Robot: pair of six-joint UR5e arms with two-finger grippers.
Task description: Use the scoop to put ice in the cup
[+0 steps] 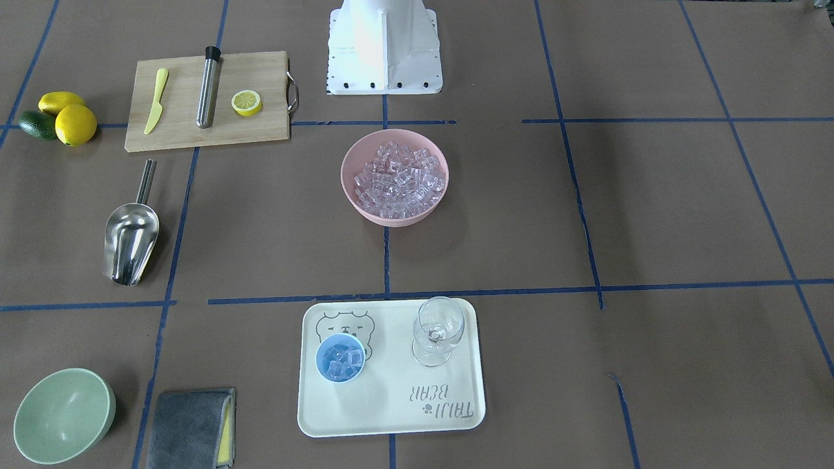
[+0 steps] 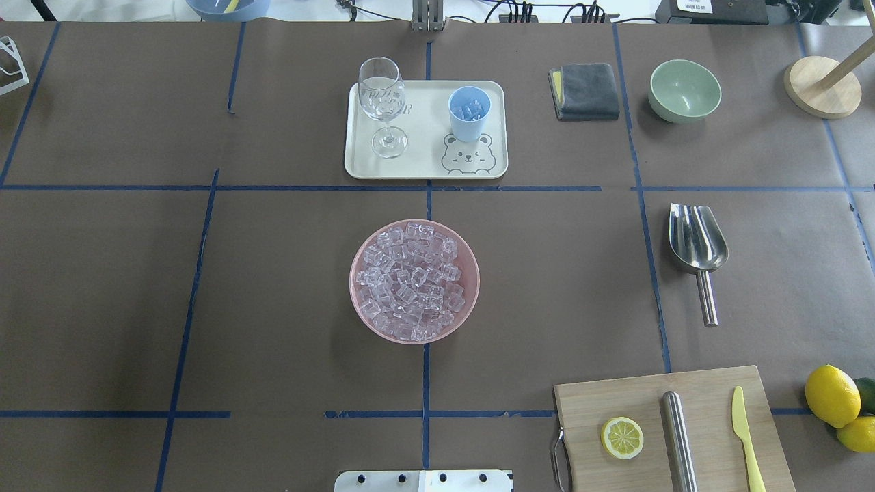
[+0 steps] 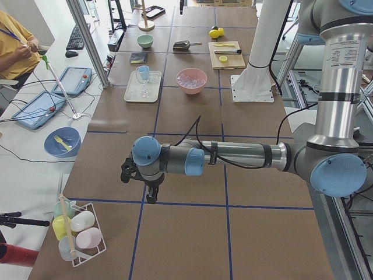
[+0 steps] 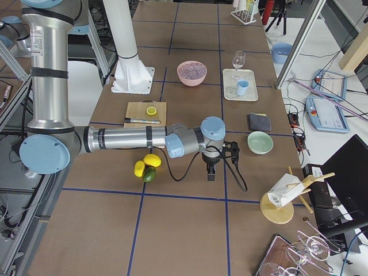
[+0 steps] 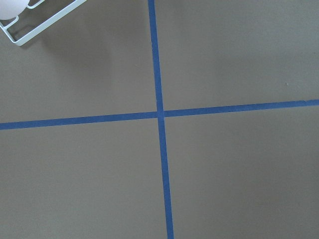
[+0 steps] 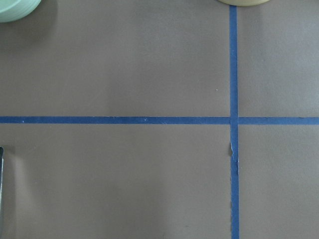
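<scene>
Steel, bright and mirror-like, the scoop (image 2: 696, 240) lies loose on the worktop (image 2: 273, 307) with its deep trough open upward and its thin handle aimed back toward the robot's side, likely so that an arm can take it from above without turning it. It sits on the side of the right fingers (image 4: 210, 171), well apart from them, and farther again from the left fingers (image 3: 151, 193). Both sets of fingers hang pointing down over bare paper and blue tape at opposite ends of the worktop, seemingly parked clear of the work. Only the side views show them, so I cannot tell how wide either set stands; the scoop, at least, is in neither. Between the two sets, in the middle, the pink bowl (image 2: 355, 301) is heaped with the ice (image 2: 413, 277), clear glassy cubes. Beyond it from the robot, far from either set of fingers, the light-blue cup (image 2: 469, 116) stands upright on the cream tray (image 2: 424, 167) beside a stemmed glass (image 2: 381, 92). It already holds several cubes, so the job looks done or nearly so.
</scene>
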